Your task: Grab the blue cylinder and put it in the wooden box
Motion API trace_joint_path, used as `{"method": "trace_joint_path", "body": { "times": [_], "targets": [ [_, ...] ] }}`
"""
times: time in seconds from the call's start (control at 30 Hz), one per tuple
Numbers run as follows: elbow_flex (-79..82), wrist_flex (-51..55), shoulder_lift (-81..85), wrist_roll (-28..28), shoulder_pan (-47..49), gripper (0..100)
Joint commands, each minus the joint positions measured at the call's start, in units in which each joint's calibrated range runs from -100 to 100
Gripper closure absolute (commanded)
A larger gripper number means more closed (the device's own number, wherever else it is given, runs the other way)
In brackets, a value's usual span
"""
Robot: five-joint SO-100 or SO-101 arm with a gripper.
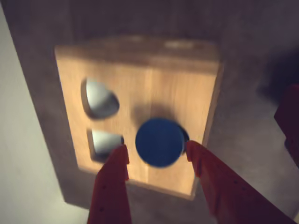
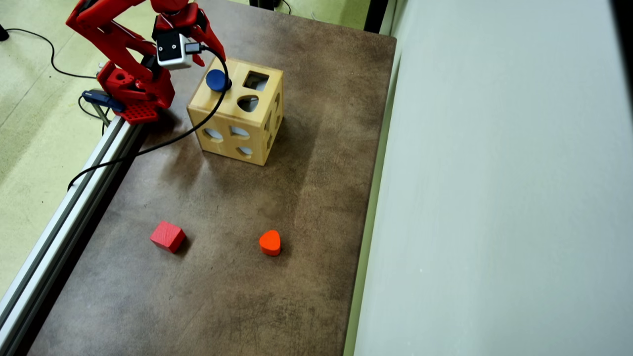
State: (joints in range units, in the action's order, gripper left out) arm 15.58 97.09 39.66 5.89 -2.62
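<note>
The blue cylinder sits on top of the wooden box, over a round cut-out at the box's corner nearest the arm. A dark crescent of the hole shows past its edge. In the wrist view my red gripper is mostly shut, one finger on each side of the cylinder. There is a gap at the left finger, and the right fingertip is close to the rim. Other cut-outs in the top face show beside the cylinder.
A red cube and an orange rounded triangular block lie on the brown table, well away from the box. A metal rail runs along the table's left side. A black cable hangs across the box.
</note>
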Motion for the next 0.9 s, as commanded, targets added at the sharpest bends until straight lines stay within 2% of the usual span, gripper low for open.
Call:
{"method": "trace_joint_path", "body": {
  "times": [0.0, 0.33, 0.87],
  "targets": [
    [-0.4, 0.4, 0.6, 1.3, -5.0, 80],
    [5.1, -0.4, -0.9, 2.1, -5.9, 80],
    [5.2, -0.8, -7.6, 2.1, -3.8, 80]
  ]
}}
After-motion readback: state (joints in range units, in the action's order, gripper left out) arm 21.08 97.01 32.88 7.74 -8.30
